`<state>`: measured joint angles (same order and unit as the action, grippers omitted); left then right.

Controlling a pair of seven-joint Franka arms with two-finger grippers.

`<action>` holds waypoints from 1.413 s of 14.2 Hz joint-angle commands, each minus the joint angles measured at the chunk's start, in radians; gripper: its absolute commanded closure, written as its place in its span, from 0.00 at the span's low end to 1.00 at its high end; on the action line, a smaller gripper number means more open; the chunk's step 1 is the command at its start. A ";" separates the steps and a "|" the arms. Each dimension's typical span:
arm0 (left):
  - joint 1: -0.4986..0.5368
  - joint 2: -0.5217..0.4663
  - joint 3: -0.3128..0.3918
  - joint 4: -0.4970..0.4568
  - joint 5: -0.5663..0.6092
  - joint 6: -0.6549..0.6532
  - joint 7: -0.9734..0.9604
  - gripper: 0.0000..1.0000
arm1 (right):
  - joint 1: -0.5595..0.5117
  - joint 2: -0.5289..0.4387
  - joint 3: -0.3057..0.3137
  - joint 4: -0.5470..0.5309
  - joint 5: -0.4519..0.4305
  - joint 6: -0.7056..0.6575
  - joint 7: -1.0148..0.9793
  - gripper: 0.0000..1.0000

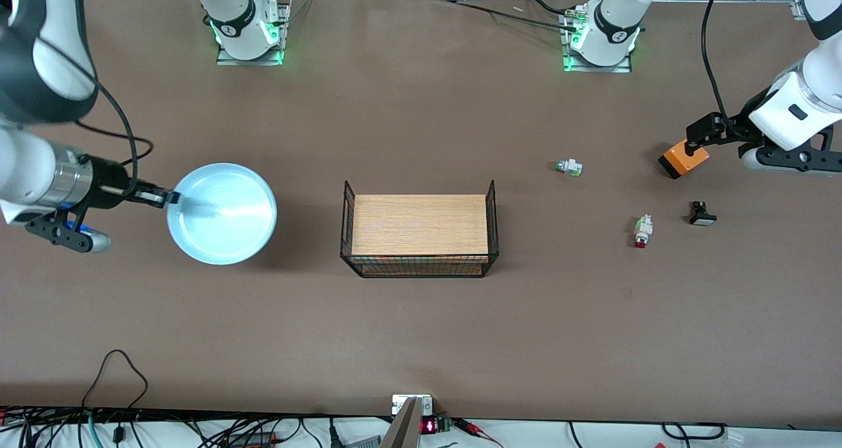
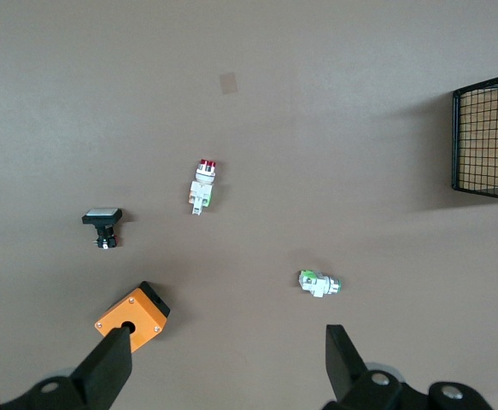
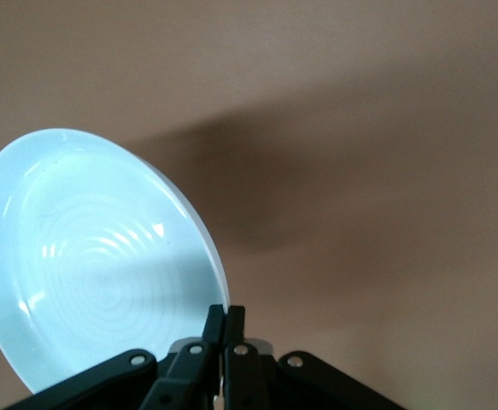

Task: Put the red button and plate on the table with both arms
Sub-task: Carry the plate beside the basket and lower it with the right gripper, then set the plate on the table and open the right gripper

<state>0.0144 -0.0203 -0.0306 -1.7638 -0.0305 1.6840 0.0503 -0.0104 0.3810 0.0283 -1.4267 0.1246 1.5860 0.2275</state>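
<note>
The pale-blue plate [image 1: 223, 214] is toward the right arm's end of the table. My right gripper [image 1: 166, 198] is shut on its rim. In the right wrist view the plate [image 3: 95, 248] is tilted and casts a shadow on the brown table [image 1: 421, 343], with the right gripper [image 3: 225, 320] pinching its edge. The red button [image 1: 642, 231] lies on the table toward the left arm's end; it also shows in the left wrist view [image 2: 202, 184]. My left gripper [image 1: 698, 137] is open and empty over the table by an orange box; its wrist view shows it [image 2: 227, 363] wide open.
A black wire basket with a wooden bottom [image 1: 419, 234] stands mid-table. Around the red button lie a green-tipped part [image 1: 568, 167], a black part with white cap [image 1: 702, 213] and the orange box [image 1: 684, 158]. Cables run along the table edge nearest the camera.
</note>
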 commanded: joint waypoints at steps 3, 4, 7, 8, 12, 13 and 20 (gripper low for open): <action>-0.002 -0.001 -0.006 0.014 -0.002 -0.017 0.006 0.00 | -0.051 -0.045 0.018 -0.323 -0.112 0.291 -0.247 1.00; -0.002 0.000 -0.006 0.015 -0.002 -0.013 0.006 0.00 | -0.069 -0.051 0.018 -0.392 -0.112 0.369 -0.284 1.00; -0.002 -0.001 -0.008 0.014 -0.002 -0.017 0.006 0.00 | -0.111 -0.039 0.018 -0.568 -0.112 0.613 -0.402 1.00; -0.002 -0.001 -0.008 0.014 -0.002 -0.018 0.006 0.00 | -0.131 -0.030 0.018 -0.633 -0.111 0.714 -0.433 1.00; -0.002 -0.001 -0.008 0.014 -0.002 -0.018 0.005 0.00 | -0.151 -0.016 0.019 -0.692 -0.103 0.804 -0.464 0.33; -0.002 -0.003 -0.009 0.014 -0.002 -0.020 0.002 0.00 | -0.142 -0.031 0.021 -0.686 -0.105 0.783 -0.458 0.00; -0.004 -0.003 -0.014 0.014 -0.002 -0.021 -0.001 0.00 | -0.036 -0.119 0.032 -0.442 -0.095 0.477 -0.253 0.00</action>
<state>0.0133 -0.0203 -0.0429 -1.7638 -0.0305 1.6828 0.0503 -0.0915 0.2662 0.0619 -1.9308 0.0267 2.1119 -0.1144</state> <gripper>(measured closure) 0.000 0.119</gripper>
